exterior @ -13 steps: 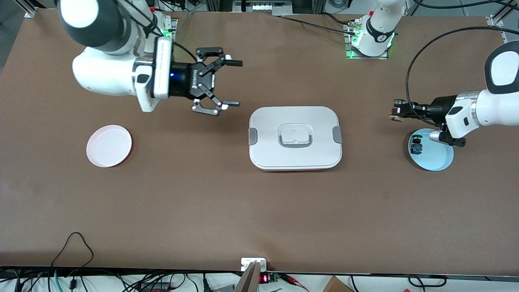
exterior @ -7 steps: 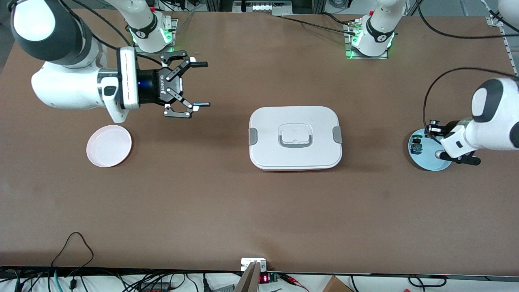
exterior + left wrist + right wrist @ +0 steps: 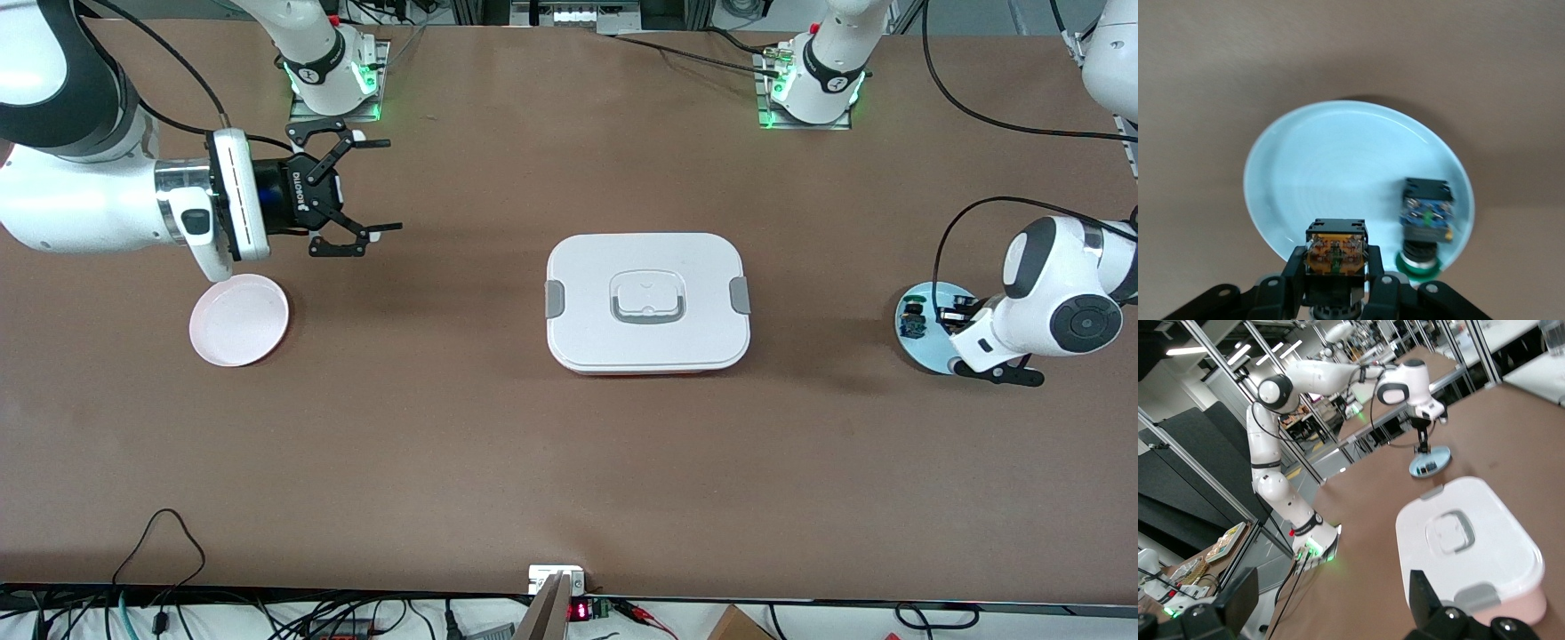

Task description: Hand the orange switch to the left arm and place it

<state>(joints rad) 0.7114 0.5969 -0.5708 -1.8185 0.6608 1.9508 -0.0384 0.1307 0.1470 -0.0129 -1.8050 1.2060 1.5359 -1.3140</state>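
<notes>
Orange switch (image 3: 1336, 250) sits pinched between the fingers of your left hand (image 3: 1337, 280), held just above the blue plate (image 3: 1338, 167); the wrist view shows its orange-yellow body facing the camera with black fingers on both sides. In the front view that left hand (image 3: 956, 313) is over the plate (image 3: 925, 356) at the left arm's end of the counter (image 3: 569, 462), mostly hidden by the wrist.

On the same plate you have the blue switch (image 3: 1426, 212) lying near the rim, green cap (image 3: 1418, 263) at the edge, beside the orange one but apart from it.

Your right hand (image 3: 378, 185) hangs in the air with its fingers spread wide, nothing between them, over bare counter near the right arm's base. The pink plate (image 3: 239, 319) lies on the counter nearer the front camera than that hand.

Your box (image 3: 647, 302) stands mid-counter between the two plates, lid on, well apart from both hands.
</notes>
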